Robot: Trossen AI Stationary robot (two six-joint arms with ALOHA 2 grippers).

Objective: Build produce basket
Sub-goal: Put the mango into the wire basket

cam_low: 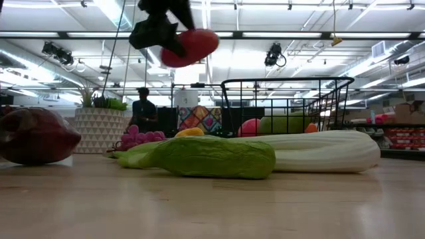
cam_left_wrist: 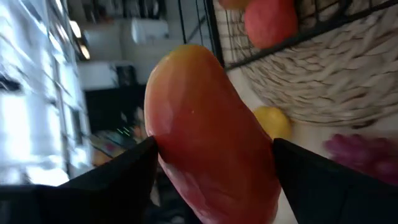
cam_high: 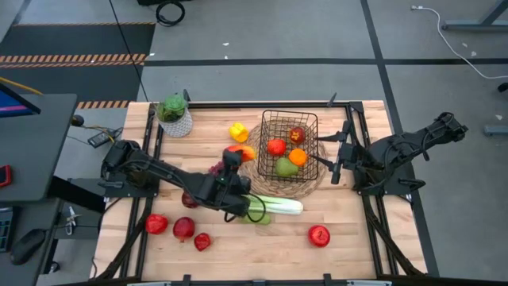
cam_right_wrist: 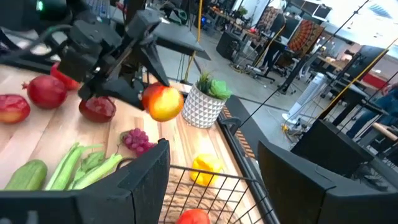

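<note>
One piece of fruit is in the air right now: a red-orange mango (cam_left_wrist: 211, 134), elongated, pinched across its narrow middle between the two fingers of the left gripper (cam_high: 238, 156). In the left wrist view its long axis runs crosswise to the fingers, so both ends stick out past them. In the low view it hangs well above the table, higher than the basket rim.

The basket (cam_high: 287, 143) is just ahead of that gripper, on the far side from the left arm's base, sitting on a round straw mat (cam_high: 262, 176). It already holds an apple, an orange, something green and another red fruit. So I'd say the next move is a short carry forward over the near wire wall, then a drop. The mango's length is the thing to watch, since a sticking-out end could clip the rim.

Below and behind the gripper lie the leek (cam_high: 279, 205) and a cucumber (cam_low: 209, 158), with purple grapes (cam_right_wrist: 135, 140) and a yellow pepper (cam_high: 238, 131) off to the sides. More red fruit sits back toward the left arm's base.

The right gripper (cam_high: 340, 159) waits with its fingers spread, empty, just past the basket's opposite side. The left one is clearly the arm for this job.
</note>
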